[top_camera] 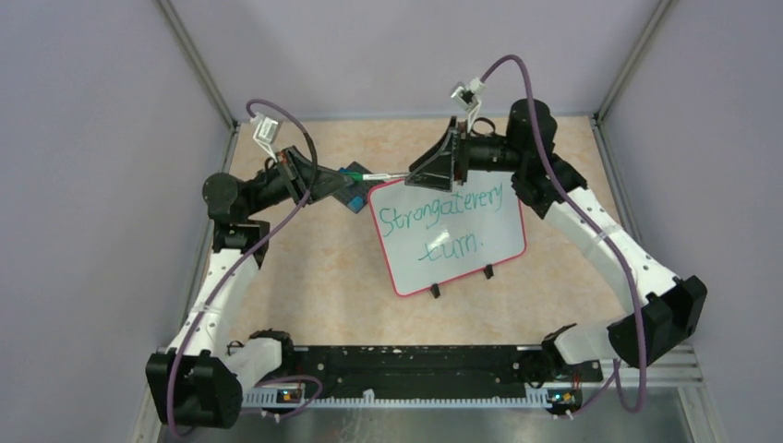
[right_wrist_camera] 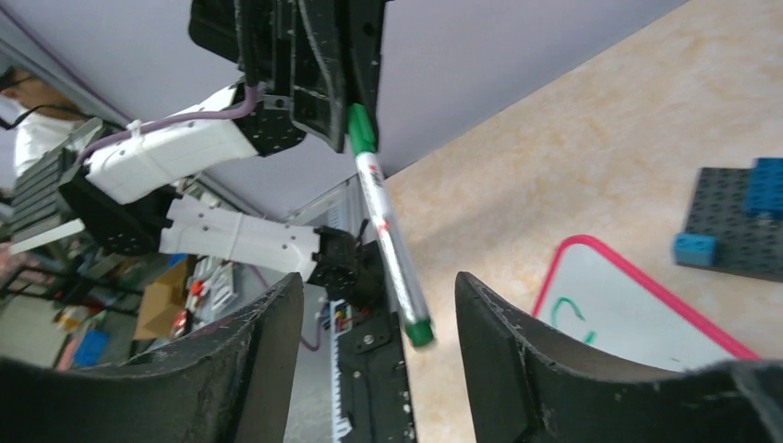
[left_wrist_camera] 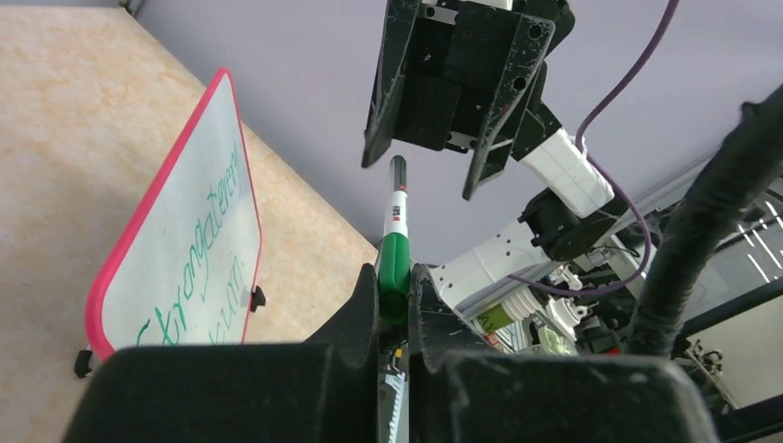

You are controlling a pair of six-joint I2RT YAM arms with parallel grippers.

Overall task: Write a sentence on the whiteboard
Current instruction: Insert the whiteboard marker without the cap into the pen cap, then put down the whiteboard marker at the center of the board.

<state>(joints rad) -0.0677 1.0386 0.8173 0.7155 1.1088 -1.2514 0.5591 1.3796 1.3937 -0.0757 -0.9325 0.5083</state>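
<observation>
Left wrist: my left gripper [left_wrist_camera: 394, 277] pinches green-capped white marker [left_wrist_camera: 395, 217].
Right wrist: my right gripper [right_wrist_camera: 377, 281] spread around its barrel.
Next: retreat straight, clear of red-rimmed white whiteboard [top_camera: 449, 231].

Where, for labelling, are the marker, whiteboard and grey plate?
marker [left_wrist_camera: 394, 266]: left wrist view, green cap.
whiteboard [top_camera: 450, 232]: top external view, face between the written lines.
grey plate [right_wrist_camera: 729, 212]: right wrist view, bare dark top.
</observation>
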